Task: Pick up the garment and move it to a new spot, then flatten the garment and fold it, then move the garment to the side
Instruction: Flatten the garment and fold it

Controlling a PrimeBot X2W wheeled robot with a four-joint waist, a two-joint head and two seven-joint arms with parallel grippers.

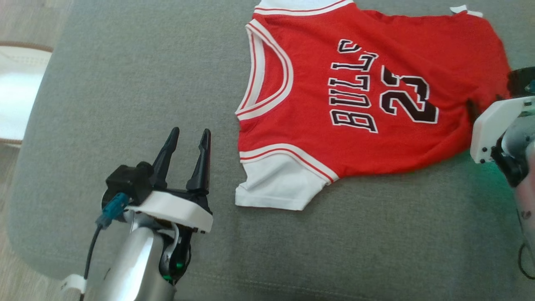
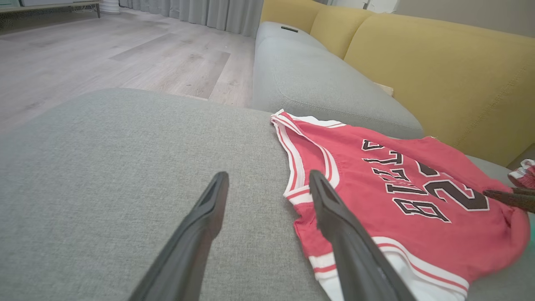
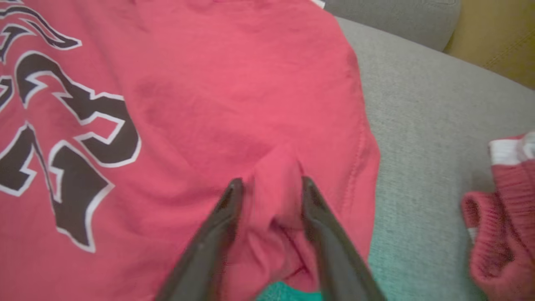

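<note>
jersey lay flat, unfolded, on the cushion; right gripper parted astride its hem, left gripper wide

Grey seat, yellow backrest, wood floor, perhaps curtains.

The left hand, two long dark tapered fingers on a white plastic mount, sits low at the left of the head view. Its fingers point up that view and stand spread wide. Behind it a rounded silver forearm rises from the bottom edge, with a black camera block on the wrist. The left wrist view shows the same wide gap.

The right hand tilts downward, its two dark fingers parted with the tips level. In the head view its white wrist housing reaches in from the right edge.
</note>
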